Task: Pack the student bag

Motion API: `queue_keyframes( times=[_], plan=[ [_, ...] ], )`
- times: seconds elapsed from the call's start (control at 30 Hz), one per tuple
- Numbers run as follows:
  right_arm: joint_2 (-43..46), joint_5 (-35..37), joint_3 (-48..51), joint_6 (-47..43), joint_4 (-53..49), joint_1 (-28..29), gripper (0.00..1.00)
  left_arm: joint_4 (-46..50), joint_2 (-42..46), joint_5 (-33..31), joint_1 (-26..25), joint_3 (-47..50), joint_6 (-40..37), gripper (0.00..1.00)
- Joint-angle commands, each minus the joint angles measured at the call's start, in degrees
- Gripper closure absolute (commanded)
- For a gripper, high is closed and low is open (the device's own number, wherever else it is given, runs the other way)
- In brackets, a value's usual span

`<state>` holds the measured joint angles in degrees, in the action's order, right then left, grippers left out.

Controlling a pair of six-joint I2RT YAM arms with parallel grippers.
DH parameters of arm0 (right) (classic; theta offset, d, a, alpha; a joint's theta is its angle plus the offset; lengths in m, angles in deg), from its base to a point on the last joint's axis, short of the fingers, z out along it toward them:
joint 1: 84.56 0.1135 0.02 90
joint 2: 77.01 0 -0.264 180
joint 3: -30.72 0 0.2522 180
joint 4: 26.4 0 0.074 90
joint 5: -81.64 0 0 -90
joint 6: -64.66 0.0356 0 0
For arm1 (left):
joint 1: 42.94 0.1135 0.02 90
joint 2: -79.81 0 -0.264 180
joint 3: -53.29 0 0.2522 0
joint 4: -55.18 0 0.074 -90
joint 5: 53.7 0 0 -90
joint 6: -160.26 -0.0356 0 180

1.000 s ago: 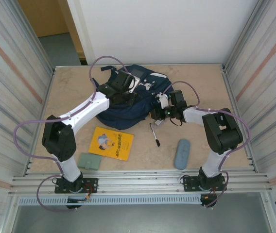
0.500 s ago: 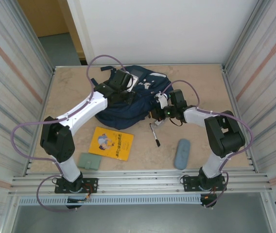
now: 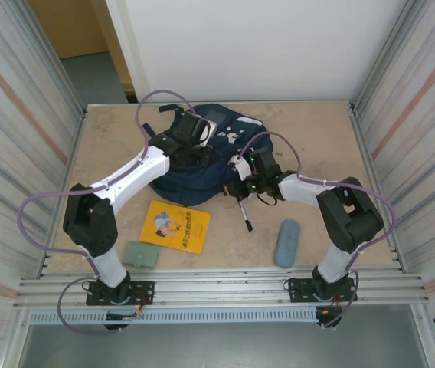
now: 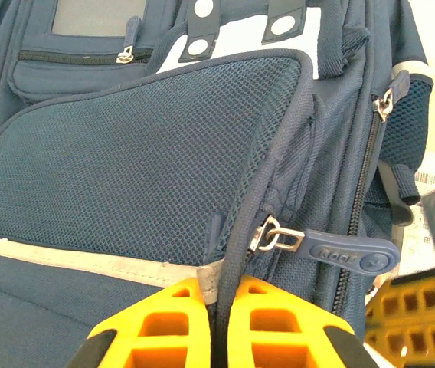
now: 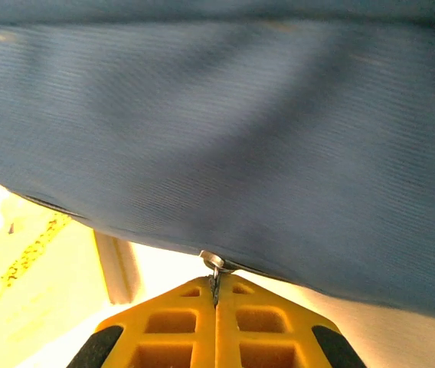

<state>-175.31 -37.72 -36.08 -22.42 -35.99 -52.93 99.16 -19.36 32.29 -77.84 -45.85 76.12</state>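
The student bag (image 3: 194, 165), navy blue with white patches, lies at the back middle of the table. My left gripper (image 3: 193, 147) rests on top of it. In the left wrist view its yellow fingers (image 4: 164, 322) are shut on the dark piped edge (image 4: 275, 180) of the bag's mesh front pocket (image 4: 125, 169), and a blue zipper tab (image 4: 348, 251) hangs just to the right. My right gripper (image 3: 238, 182) is at the bag's right lower edge. Its fingers (image 5: 263, 318) are shut on a thin zipper pull under a metal ring (image 5: 213, 262), beneath navy fabric (image 5: 225, 130).
In front of the bag lie a yellow book (image 3: 175, 226), a black pen (image 3: 243, 213), a grey-blue pencil case (image 3: 286, 243) and a green wallet (image 3: 141, 254). Corrugated metal walls (image 3: 18, 130) close in both sides. Bare tabletop (image 3: 103, 146) lies left of the bag.
My right gripper has slid left along the bag's lower right edge with the zipper pull held. The left gripper has barely moved.
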Motion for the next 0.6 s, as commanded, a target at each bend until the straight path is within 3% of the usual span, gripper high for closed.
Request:
queue_keyframes(
  times=[0.0,0.23,0.4,0.57],
  plan=[
    [1.9,1.0,-3.0,1.3,-3.7,5.2,1.00,-9.0,2.7,0.7,-0.5,0.1,4.1,1.00],
    [-1.2,3.2,-6.5,4.6,-4.2,11.5,0.98,-10.7,-1.3,-0.1,-1.1,0.3,5.4,1.00],
    [-4.0,4.4,-6.0,10.3,1.1,14.2,0.94,-12.1,-3.6,1.2,-1.6,0.6,6.8,1.00],
    [-2.3,7.8,-1.3,13.3,5.7,14.8,0.78,-11.8,-3.8,1.9,-1.6,0.8,6.2,1.00]
  ],
)
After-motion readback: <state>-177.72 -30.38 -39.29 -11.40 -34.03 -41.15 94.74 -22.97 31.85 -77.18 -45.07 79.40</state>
